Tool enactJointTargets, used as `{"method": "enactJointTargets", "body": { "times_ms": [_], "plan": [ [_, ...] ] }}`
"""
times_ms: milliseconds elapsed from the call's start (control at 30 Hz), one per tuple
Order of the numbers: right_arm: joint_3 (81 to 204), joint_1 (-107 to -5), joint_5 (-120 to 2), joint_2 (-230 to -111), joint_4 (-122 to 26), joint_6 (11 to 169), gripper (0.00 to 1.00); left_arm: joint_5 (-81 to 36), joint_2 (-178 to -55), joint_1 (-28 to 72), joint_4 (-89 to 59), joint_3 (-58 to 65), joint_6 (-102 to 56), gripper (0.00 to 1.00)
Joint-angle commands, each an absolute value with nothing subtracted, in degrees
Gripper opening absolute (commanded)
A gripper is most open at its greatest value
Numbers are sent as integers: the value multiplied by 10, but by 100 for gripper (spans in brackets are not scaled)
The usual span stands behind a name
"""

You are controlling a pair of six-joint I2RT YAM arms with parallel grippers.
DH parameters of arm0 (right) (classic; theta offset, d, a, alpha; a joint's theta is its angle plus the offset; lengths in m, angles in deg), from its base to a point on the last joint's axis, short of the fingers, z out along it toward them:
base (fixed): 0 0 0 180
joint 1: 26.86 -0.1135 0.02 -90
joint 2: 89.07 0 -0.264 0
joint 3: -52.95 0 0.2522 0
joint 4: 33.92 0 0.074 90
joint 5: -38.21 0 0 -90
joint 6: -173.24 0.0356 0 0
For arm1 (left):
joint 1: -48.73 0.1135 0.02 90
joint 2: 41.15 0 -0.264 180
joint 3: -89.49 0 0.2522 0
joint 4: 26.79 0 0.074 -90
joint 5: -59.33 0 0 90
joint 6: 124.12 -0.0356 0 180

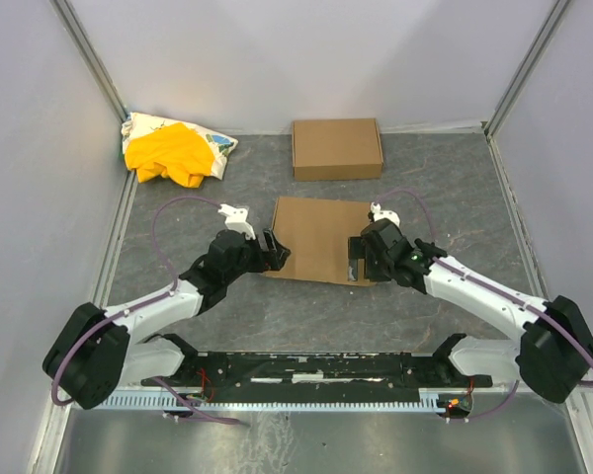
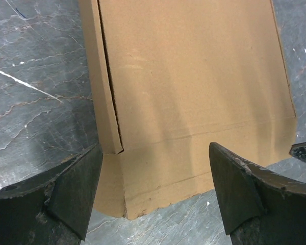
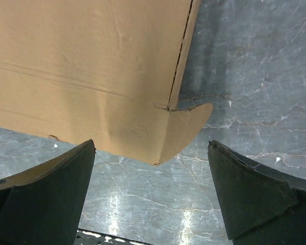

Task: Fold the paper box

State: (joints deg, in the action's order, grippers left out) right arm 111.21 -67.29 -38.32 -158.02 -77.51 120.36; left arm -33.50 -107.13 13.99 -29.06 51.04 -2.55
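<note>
The paper box (image 1: pixel 316 237) is plain brown, and the far carton (image 1: pixel 337 148) is the same brown. The far-left cloth bundle (image 1: pixel 168 153) is bright yellow. The tabletop (image 1: pixel 306 311) is dark grey with white marble-like veins.

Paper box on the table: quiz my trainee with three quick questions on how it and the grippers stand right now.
1. True or false: the left gripper is shut on the flat brown cardboard paper box.
2. What lies in the far left corner of the grey table? A) a crumpled yellow cloth bundle; B) a metal bowl; C) a roll of tape.
3. Short answer: how do the jaws of the right gripper stand?

Key: 1 false, its jaws are spread at the box's near left corner; 2 A; 3 open, at the near right corner.
</note>
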Motion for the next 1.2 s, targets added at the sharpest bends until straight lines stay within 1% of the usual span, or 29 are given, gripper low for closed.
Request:
{"method": "enactJointTargets", "body": {
  "times_ms": [0, 133, 300, 533, 867, 1167],
  "plan": [
    [1090, -672, -400, -1594, -744, 1213, 99, -312, -1091, 139, -299, 477, -53, 92],
    [1073, -671, -397, -1594, -728, 1208, 99, -310, -1101, 139, -301, 475, -57, 92],
    [1077, -671, -390, -1602, -733, 1199, 99, -325, -1108, 138, -221, 451, -69, 91],
    [1082, -672, -407, -1610, -725, 1193, 99, -329, -1100, 138, -165, 439, -73, 92],
    [1088, -671, -430, -1617, -719, 1176, 100, -306, -1090, 135, -167, 457, -70, 94],
    [1101, -672, -473, -1636, -711, 1157, 95, -273, -1113, 133, -174, 452, -73, 93]
  ]
}}
